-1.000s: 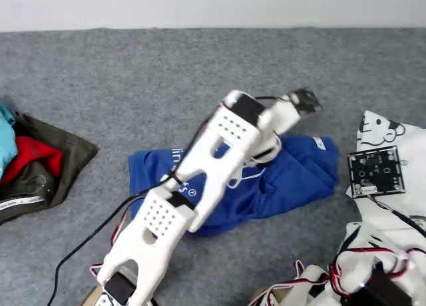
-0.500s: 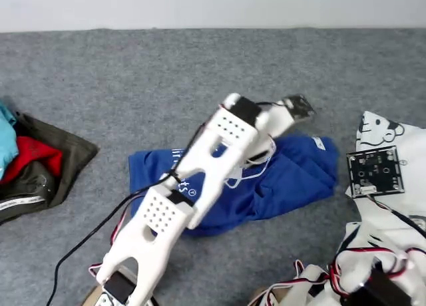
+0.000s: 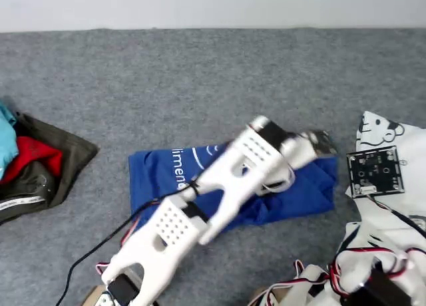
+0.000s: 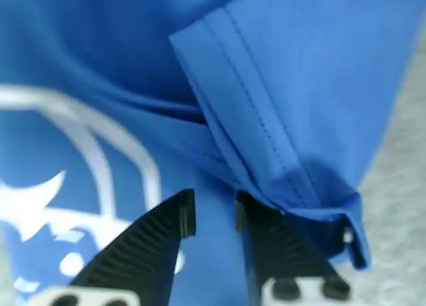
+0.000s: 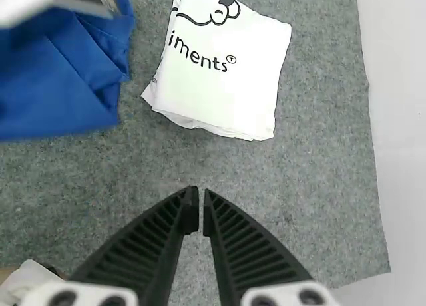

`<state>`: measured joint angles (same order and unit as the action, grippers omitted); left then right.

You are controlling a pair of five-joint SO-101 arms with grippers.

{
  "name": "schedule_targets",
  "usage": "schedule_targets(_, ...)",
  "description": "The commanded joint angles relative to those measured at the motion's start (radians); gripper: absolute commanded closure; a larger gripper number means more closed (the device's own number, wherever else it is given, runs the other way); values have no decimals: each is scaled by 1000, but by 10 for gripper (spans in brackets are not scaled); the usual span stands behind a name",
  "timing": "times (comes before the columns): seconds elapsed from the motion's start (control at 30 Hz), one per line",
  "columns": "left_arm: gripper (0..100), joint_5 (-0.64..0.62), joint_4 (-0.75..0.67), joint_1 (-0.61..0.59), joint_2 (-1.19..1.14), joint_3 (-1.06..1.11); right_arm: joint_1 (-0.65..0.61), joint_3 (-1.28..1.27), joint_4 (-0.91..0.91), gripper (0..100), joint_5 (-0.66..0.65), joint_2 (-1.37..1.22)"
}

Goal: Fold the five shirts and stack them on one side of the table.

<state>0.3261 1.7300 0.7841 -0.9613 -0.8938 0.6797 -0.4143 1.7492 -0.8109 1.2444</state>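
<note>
Blue shirt point(image 3: 150, 186) lies spread at the middle of the grey tabletop point(image 3: 200, 80) in the high view, the left arm point(image 3: 226, 179) stretched over it toward 3 o'clock, with a heap of shirts point(image 3: 36, 159) at 9 o'clock and a folded white shirt point(image 3: 406, 140) at 3 o'clock. In the left wrist view the left tool point(image 4: 212, 209) is released, jaws slightly apart just over the blue cloth. In the right wrist view the right tool point(image 5: 200, 199) is clenched on nothing above bare tabletop.
</note>
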Motion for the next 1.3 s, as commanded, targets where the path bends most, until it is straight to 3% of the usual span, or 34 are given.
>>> schedule_targets(0.0,893,-32,26,71,63,-91,13,5,22,972,3,-7)
schedule_targets(0.2,892,-37,26,107,61,-136,13,3,22,972,3,-7)
schedule_targets(0.4,892,-34,23,60,43,-116,13,3,22,972,3,-7)
schedule_targets(0.8,892,41,25,-196,-80,-183,10,3,22,972,8,-7)
schedule_targets(1.27,892,34,26,18,69,-189,10,2,22,972,6,-8)
